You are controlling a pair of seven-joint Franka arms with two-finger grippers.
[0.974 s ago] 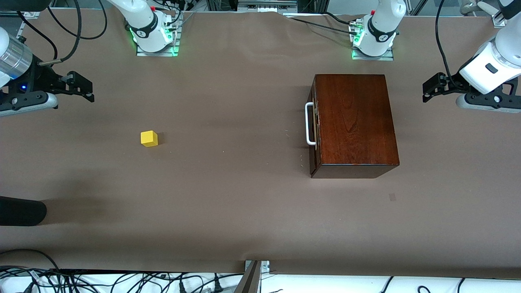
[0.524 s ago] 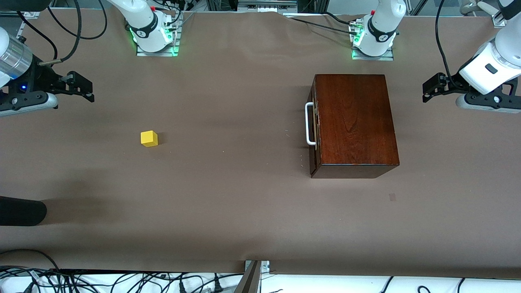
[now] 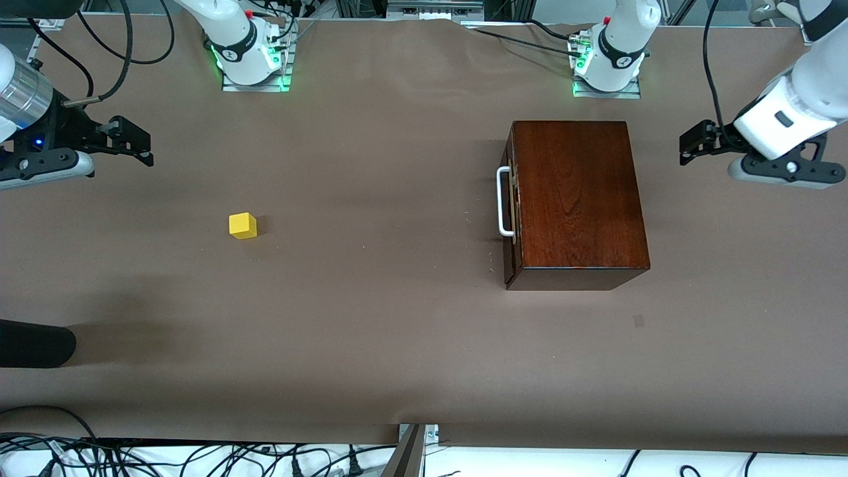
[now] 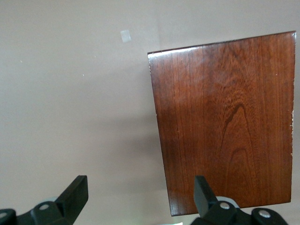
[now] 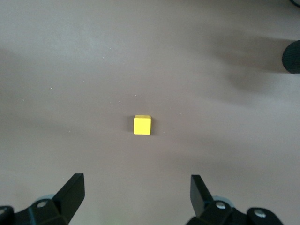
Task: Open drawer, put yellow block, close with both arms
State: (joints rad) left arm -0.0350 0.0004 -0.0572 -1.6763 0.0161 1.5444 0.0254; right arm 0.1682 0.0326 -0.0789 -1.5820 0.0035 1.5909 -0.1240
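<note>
Small bright yellow cube block [image 3: 243, 225] on brown table [image 3: 371, 331], toward right arm's end; dark mahogany wooden box [image 3: 575, 199] w/ drawer [image 3: 509, 205] shut. Left gripper [image 4: 140, 194] spread above table beside box; right gripper [image 5: 136, 192] spread, raised above table near block, empty.

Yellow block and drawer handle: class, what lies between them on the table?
Nothing: the front view shows bare brown table between the yellow block and the drawer's white handle.

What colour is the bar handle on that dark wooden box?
White: the U-shaped bar handle on the glossy dark mahogany box shows best in the front view.
</note>
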